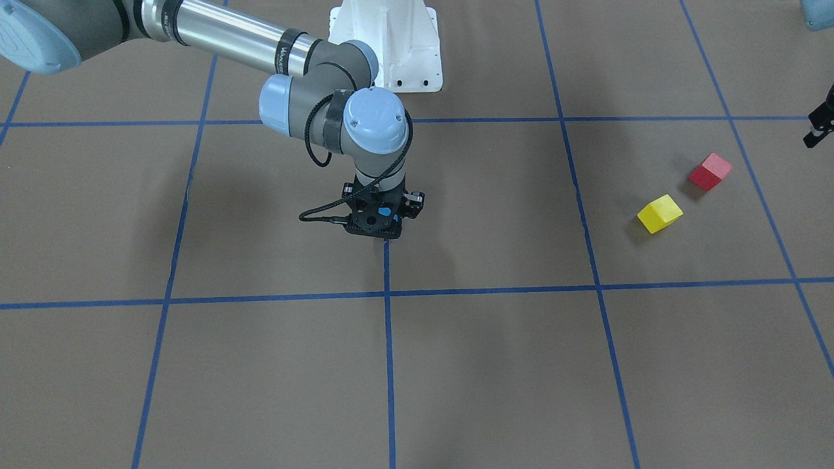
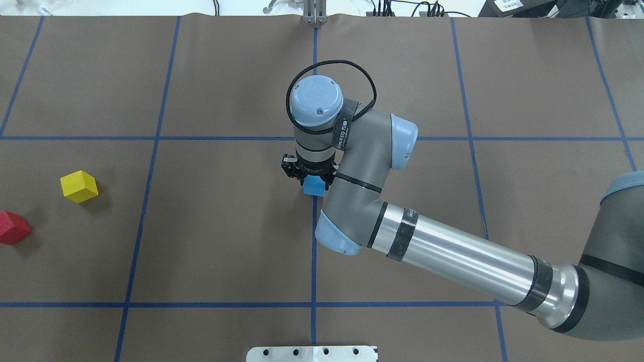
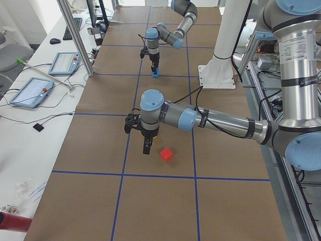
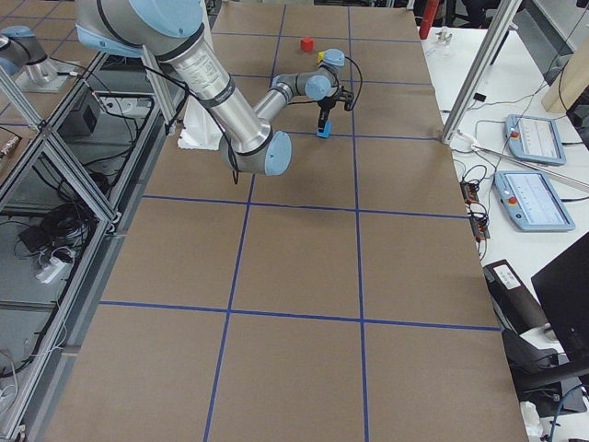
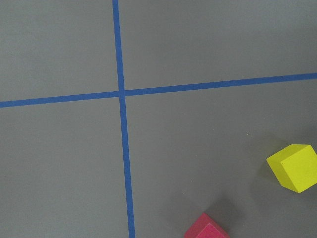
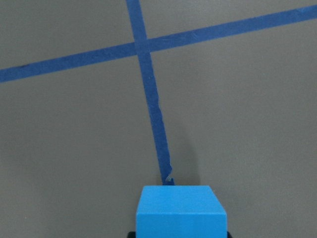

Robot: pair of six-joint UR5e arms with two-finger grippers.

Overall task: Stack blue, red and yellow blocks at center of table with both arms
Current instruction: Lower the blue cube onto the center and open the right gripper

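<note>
Brown table [image 1: 488, 365] gridded with blue tape [image 1: 389, 365].
Yellow block [image 1: 659, 213] and red block [image 1: 710, 171] lie close together, not touching, well off from the white pedestal base [image 1: 386, 45].

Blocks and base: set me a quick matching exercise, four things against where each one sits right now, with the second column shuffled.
Things:
1 blue block
2 red block
3 yellow block
4 white pedestal base

Places:
A on the table, nearest the overhead view's left edge
B at the table's robot-side edge
C in the right tool, over a tape line
D on the table, just centre-ward of the red one

Pairs: 1-C; 2-A; 3-D; 4-B
</note>
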